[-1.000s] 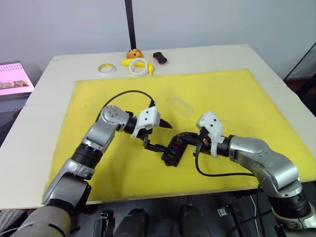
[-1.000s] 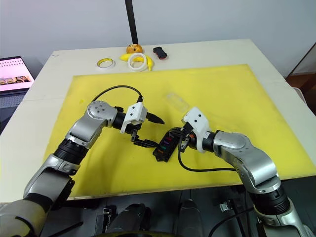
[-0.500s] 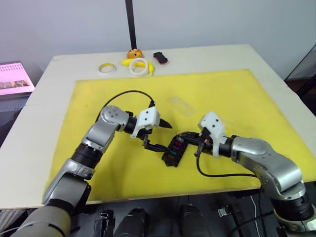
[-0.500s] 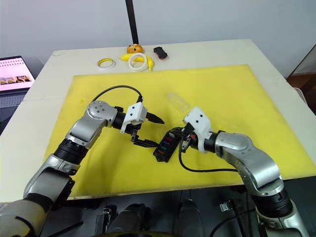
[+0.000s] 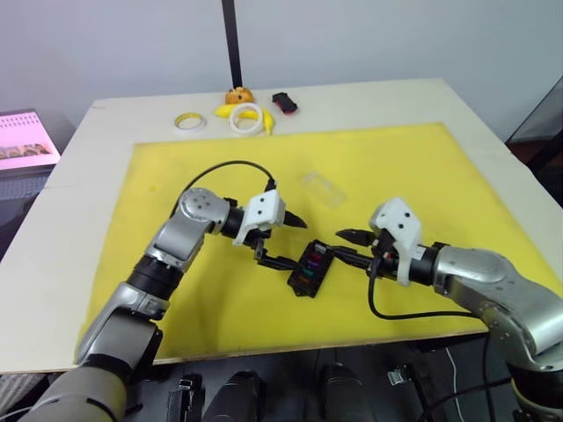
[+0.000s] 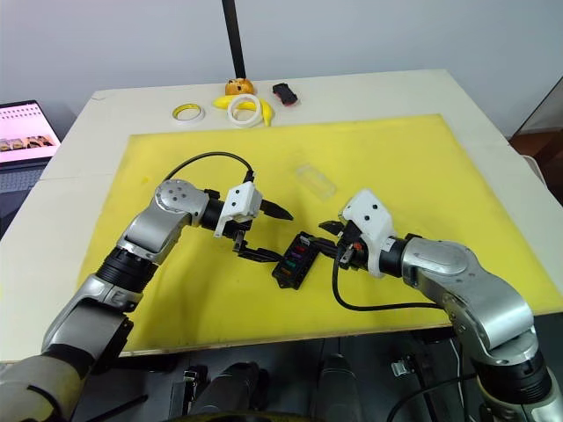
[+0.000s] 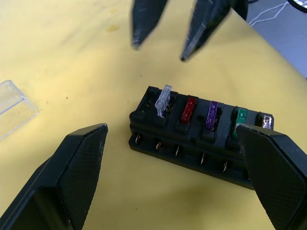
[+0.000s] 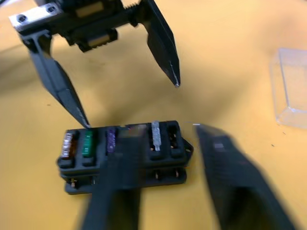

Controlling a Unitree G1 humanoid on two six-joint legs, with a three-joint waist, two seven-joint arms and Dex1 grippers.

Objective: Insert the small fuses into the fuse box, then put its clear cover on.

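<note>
Black fuse box (image 7: 199, 138) sits between both spread, empty pincers — left pincer (image 5: 283, 241), right pincer (image 5: 345, 247) — probably to steady it; clear cover (image 5: 322, 190) waits beyond them.

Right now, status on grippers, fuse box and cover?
Left gripper open, lower finger at the fuse box. Right gripper open, empty, beside the box. Fuses seated in a row; grey one tilted. Clear cover off, lying apart on the mat.
</note>
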